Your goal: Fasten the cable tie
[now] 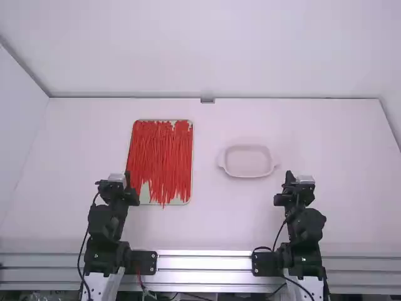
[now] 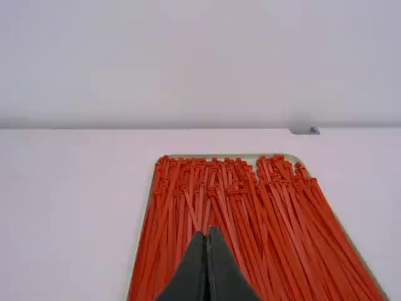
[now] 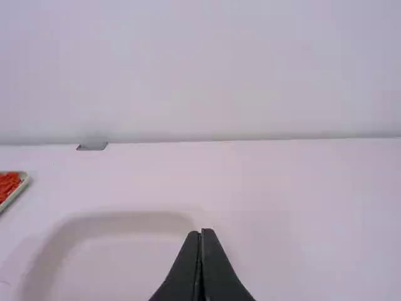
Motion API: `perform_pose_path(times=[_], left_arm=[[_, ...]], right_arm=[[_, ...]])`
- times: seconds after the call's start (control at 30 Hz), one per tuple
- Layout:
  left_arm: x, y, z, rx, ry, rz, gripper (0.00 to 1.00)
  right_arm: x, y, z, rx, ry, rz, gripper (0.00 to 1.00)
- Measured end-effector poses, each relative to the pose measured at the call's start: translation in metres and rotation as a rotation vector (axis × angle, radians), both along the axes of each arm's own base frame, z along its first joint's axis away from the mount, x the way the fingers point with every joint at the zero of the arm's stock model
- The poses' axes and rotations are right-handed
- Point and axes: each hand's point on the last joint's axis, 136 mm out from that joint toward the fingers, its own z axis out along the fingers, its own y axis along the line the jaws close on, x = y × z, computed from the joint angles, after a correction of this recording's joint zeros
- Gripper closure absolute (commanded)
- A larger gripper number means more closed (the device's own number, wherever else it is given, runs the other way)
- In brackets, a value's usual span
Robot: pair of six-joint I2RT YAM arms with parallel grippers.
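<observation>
Red cable ties (image 1: 160,162) heaped on tray (image 1: 141,198); none picked.
Left end effector (image 2: 207,236) by tray's near edge, right end effector (image 3: 200,234) well apart from tray; both pinched together, empty. Ties prob. light, bendy, slick: pinch 1 at tail tip.

1. Light was bright, diffuse and even across the white table (image 1: 313,125).
2. The white dish (image 1: 247,161) cast only a faint, soft-edged shadow at its rim.
3. The red cable ties (image 1: 161,160) stood out vividly against the pale, washed-looking surroundings.
</observation>
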Motion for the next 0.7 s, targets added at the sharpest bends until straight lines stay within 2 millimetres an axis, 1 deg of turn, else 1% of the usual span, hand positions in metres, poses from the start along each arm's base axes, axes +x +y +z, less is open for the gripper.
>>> perform_pose_path(times=[0.23, 0.33, 0.5, 0.7], left_arm=[[0.0, 0.0, -0.001, -0.001, 0.003, 0.0, 0.98], [0.0, 0.0, -0.003, -0.001, 0.015, -0.001, 0.95], [0.0, -0.002, -0.01, -0.003, 0.074, -0.013, 0.9], [0.001, -0.009, -0.007, -0.01, 0.134, -0.051, 0.82]], right_arm=[[0.0, 0.0, 0.0, 0.001, 0.002, 0.003, 0.98], [0.0, 0.001, -0.003, 0.003, 0.012, 0.006, 0.95], [0.001, 0.003, -0.012, 0.003, 0.067, 0.017, 0.9], [0.003, 0.008, -0.009, 0.004, 0.111, 0.04, 0.82]])
